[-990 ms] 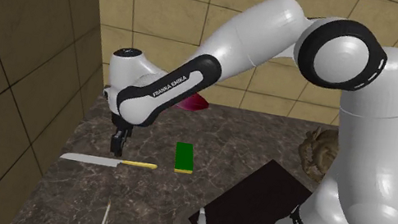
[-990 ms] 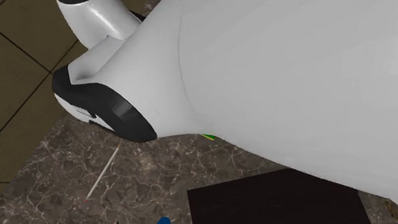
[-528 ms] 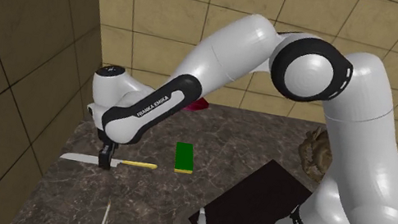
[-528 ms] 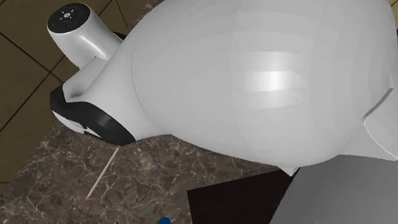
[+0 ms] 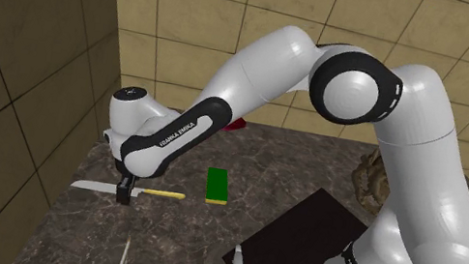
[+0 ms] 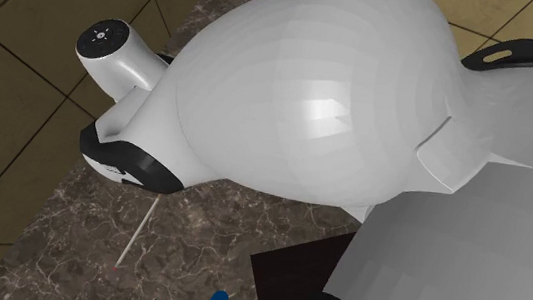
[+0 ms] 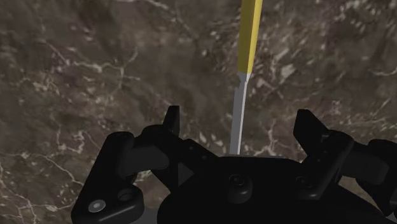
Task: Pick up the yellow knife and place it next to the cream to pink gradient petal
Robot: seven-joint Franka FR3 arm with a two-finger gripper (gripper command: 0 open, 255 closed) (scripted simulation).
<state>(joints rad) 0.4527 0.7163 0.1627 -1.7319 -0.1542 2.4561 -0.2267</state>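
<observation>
My gripper [image 7: 240,116] is spread wide, straddling the blade of the yellow knife [image 7: 247,44], whose long axis lies square to my closing line

A dark, white-veined marble bench [image 5: 316,159] meets tan tiled walls [image 5: 194,12] along its far edge; the side wall [image 5: 1,107] at the shoulder view's left lies in shadow.

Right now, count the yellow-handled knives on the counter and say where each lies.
1. The yellow-handled knife lies on the dark counter under the open tool, left of the green block in the shoulder view. The arm may hide others.
</observation>
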